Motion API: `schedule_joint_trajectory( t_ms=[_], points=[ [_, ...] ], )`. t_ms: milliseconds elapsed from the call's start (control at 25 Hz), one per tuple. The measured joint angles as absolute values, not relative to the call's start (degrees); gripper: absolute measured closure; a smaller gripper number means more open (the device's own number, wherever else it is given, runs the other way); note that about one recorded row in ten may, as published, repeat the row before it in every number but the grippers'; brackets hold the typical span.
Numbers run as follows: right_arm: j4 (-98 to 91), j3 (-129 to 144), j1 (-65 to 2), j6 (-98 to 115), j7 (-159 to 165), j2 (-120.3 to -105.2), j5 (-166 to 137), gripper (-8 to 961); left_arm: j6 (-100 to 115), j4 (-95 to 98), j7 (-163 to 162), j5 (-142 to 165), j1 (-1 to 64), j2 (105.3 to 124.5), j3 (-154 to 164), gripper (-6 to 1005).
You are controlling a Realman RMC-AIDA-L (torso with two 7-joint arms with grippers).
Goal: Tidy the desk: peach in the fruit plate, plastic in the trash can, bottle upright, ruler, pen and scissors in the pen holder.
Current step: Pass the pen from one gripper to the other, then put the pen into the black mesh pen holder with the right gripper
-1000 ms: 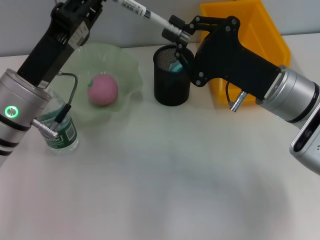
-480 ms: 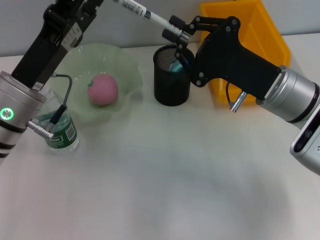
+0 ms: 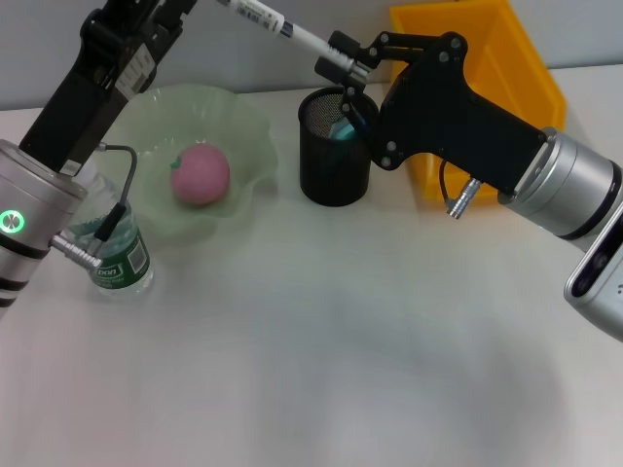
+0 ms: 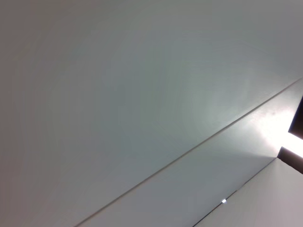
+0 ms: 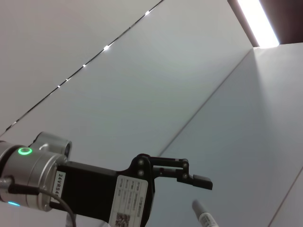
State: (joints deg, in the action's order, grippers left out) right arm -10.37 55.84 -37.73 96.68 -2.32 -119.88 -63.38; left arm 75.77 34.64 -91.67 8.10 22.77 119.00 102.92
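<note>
The right end effector is held high in the air, well above the black mesh pen holder, its fingers pinching one end of a white pen. The pen slants up and away toward the robot's left, its far end reaching the top edge of the head view beside the left arm. The holder stands upright near the back of the white tabletop, with something teal already inside it (too hidden to name).

The left end effector is raised high at the back left, out of the head view's top edge; the right wrist view catches it from below, its fingers spread apart, with the pen's tip just beside it and not touching.

A pink peach lies in the pale green fruit plate, which sits just left of the pen holder. A clear bottle with a green label stands upright at the plate's near-left edge, partly behind the left arm. A yellow bin sits behind the right arm, to the right of the holder.
</note>
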Motion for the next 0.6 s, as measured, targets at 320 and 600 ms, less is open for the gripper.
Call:
schedule_joint_trajectory(
  t_ms=[320, 600],
  points=[
    [-7.7, 55.6, -37.5, 98.4, -2.0, -119.88, -63.3, 805, 76.0, 33.3, -91.3, 7.8, 23.1, 118.96, 101.9, 203],
    [-3.0, 54.4, -35.0, 104.7, 0.8, -119.88, -59.8, 803, 80.1, 30.2, -84.4, 8.1, 23.9, 118.77, 100.3, 206]
  ],
)
